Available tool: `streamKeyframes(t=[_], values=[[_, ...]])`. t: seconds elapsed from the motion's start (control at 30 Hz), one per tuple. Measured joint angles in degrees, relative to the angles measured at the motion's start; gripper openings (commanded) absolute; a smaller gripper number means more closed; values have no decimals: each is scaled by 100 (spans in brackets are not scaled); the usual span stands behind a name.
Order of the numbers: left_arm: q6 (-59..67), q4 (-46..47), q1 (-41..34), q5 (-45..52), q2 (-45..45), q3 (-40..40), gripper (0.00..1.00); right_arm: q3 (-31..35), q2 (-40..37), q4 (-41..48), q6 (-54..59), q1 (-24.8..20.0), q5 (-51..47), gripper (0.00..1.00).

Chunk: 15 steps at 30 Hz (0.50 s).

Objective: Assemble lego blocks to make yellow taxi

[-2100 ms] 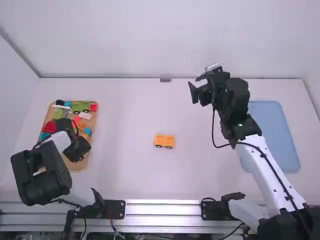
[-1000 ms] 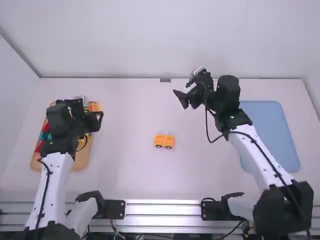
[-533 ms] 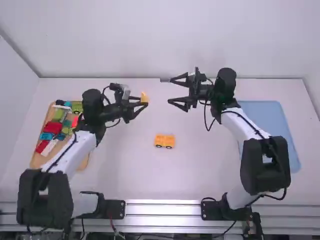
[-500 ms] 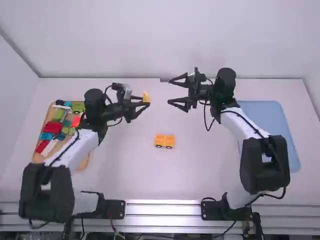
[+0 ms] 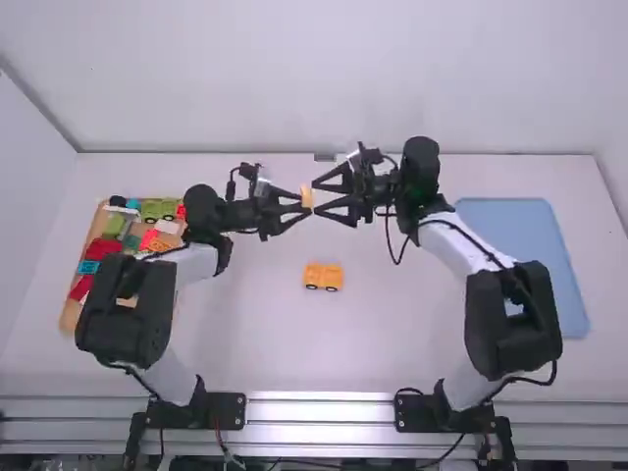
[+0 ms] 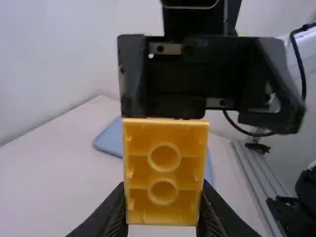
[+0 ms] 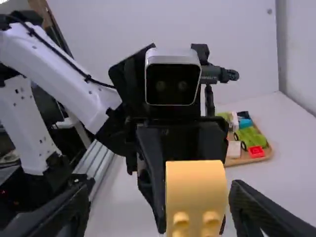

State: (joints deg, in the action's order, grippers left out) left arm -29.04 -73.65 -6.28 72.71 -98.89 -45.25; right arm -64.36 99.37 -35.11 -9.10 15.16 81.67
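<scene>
The white surface [image 5: 235, 343] had a yellow piece with wheels [image 5: 323, 277] on it near the middle, maybe put there so there was room to build the taxi. Up in the air, the left end effector [image 6: 162, 210] pinched a yellow block [image 5: 307, 196] by its sides, with its hollow bottom facing that arm. The right end effector [image 7: 160, 187] had its fingers spread wide near the block, I think so it could take it next.
</scene>
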Motion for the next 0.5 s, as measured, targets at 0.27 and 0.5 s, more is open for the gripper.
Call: streamKeyframes(t=[0.27,0.5], values=[[-208,0,0,149,0,0,14,0,0,-24,151,83,-144,60],[-466,-514,-81,319,0,0,14,-2,0,369,247,142,-321,54]])
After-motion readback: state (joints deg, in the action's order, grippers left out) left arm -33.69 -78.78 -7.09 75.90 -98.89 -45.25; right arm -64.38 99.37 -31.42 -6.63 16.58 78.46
